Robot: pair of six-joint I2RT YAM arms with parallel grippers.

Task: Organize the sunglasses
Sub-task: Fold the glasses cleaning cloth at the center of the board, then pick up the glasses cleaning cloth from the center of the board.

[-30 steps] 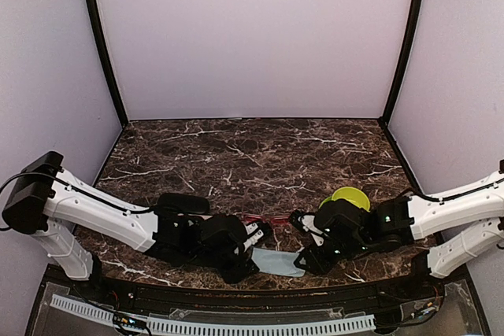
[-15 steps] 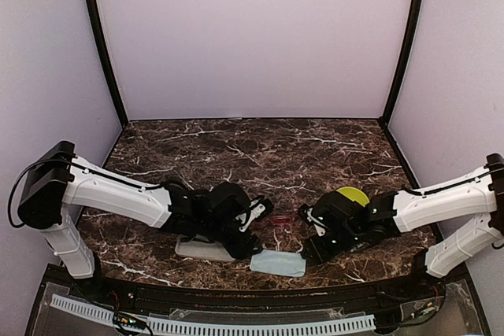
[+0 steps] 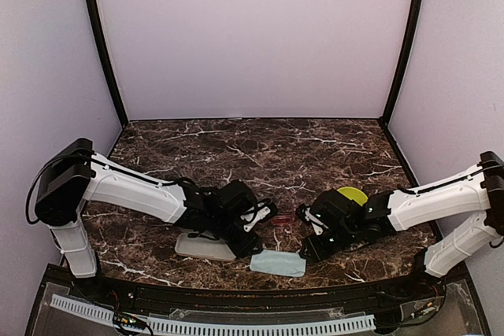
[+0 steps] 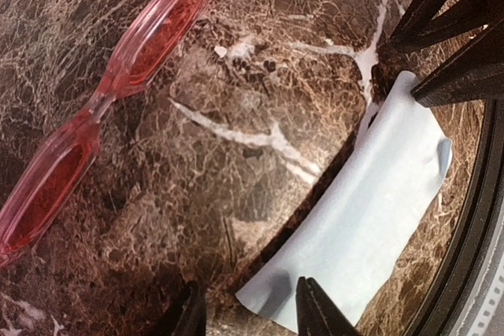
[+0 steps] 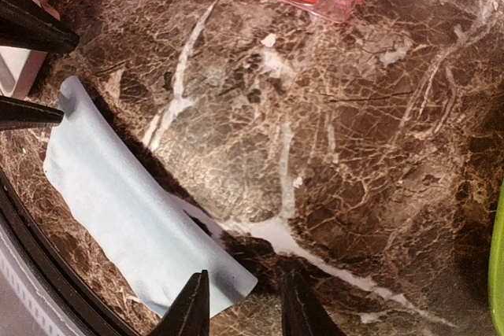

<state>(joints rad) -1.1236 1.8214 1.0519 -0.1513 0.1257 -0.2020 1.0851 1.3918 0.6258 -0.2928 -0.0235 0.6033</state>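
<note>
Sunglasses with a red-pink frame lie flat on our dark marbled surface, between the two arms and touched by neither. Our left tool and right tool each hold their fingers slightly apart, gripping nothing, near opposite ends of a light blue cloth.

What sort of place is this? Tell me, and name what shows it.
Probably a robot test booth: plain lilac walls box in a marble-patterned table, with left arm and right arm mounted at its near edge.
</note>
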